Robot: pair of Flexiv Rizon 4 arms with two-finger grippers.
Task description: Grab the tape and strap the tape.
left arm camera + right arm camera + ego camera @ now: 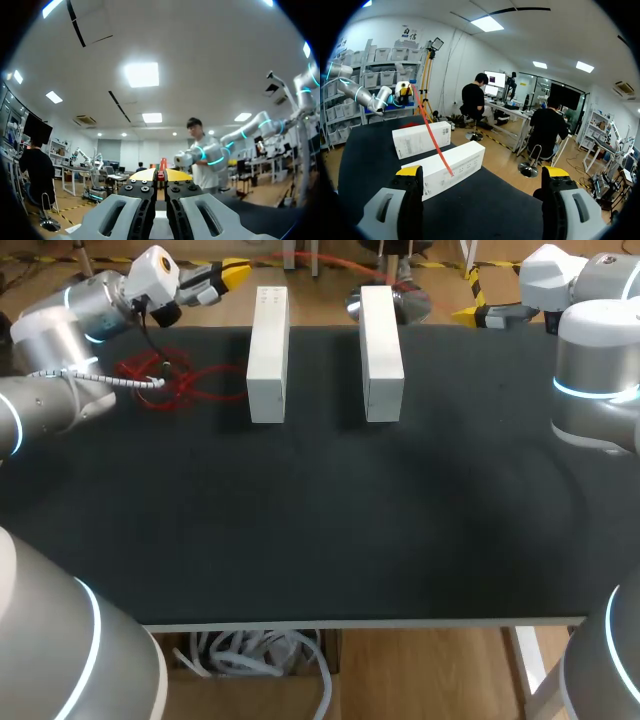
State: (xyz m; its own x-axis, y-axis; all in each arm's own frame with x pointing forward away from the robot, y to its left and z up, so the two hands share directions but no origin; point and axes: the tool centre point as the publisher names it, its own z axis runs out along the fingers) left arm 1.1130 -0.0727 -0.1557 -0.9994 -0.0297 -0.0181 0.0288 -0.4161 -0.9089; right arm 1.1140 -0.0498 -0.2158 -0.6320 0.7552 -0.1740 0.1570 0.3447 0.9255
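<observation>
Table (320, 540) bears two white boxes (268, 355); left claw (161, 177) pinches tape (432, 135).

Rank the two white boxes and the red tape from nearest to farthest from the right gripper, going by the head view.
From the right gripper:
1. Right white box, just to the gripper's left.
2. Left white box, one box further left, parallel to the first.
3. Red tape, heaped beyond both boxes, at the far left.
</observation>
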